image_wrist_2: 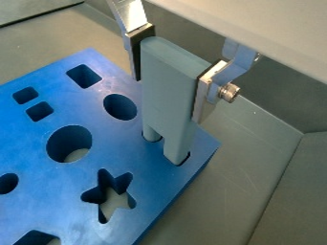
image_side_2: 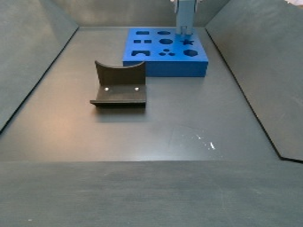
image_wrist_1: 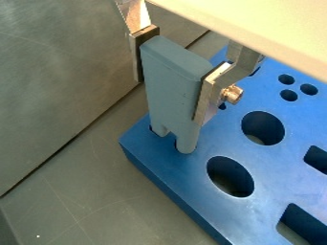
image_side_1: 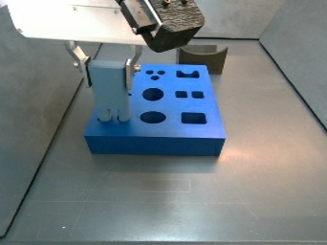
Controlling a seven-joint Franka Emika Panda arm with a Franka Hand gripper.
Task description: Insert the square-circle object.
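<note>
My gripper [image_wrist_1: 179, 67] is shut on a tall grey-blue piece [image_wrist_1: 173, 91], held upright by its top between both fingers. It has one square leg and one round leg, so I take it for the square-circle object. It also shows in the other wrist view [image_wrist_2: 166, 91] and in both side views [image_side_1: 109, 91] [image_side_2: 186, 18]. Its legs meet the top of the blue board [image_wrist_1: 274, 177] near one corner; I cannot tell how deep they sit. The board [image_wrist_2: 160, 172] has several shaped holes.
The dark fixture [image_side_2: 119, 89] stands on the grey floor apart from the board [image_side_2: 166, 66]; in a side view it is behind the board [image_side_1: 205, 57]. Grey walls enclose the floor, one close beside the board's corner [image_wrist_1: 64, 86].
</note>
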